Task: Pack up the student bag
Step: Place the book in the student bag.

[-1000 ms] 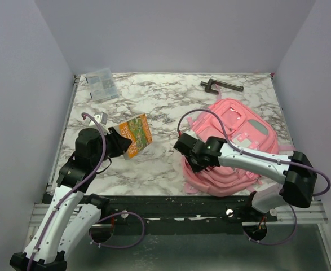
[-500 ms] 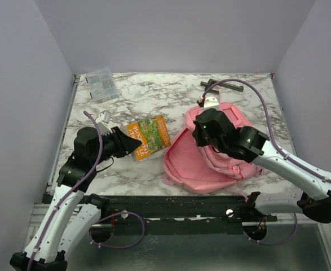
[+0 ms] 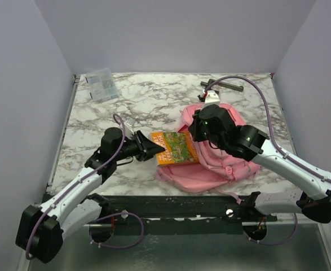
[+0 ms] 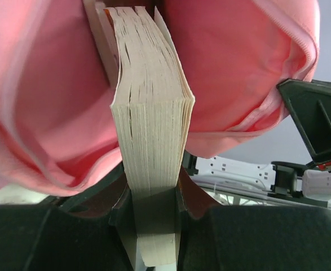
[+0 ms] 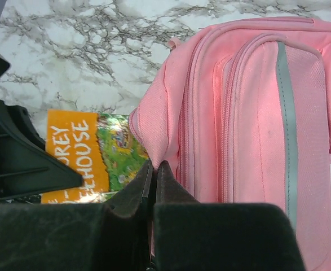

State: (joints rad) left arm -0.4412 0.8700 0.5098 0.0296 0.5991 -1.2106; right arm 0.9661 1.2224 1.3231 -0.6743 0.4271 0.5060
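Backpack (image 3: 202,174), soft pink, grey-trimmed pocket, right jaws pinching its rim, left jaws clamping book (image 3: 175,148)

My marble tabletop (image 3: 154,101), white with grey veins. Far left corner: clear plastic packet (image 3: 101,84) lying flat, small bits inside, can't tell what. Far right: dark lever-type handle (image 3: 224,86), also flat. Those two sit well apart.

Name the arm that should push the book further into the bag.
Left. The left gripper clamps the book, partly inside the student bag; the right gripper holds the bag's edge.
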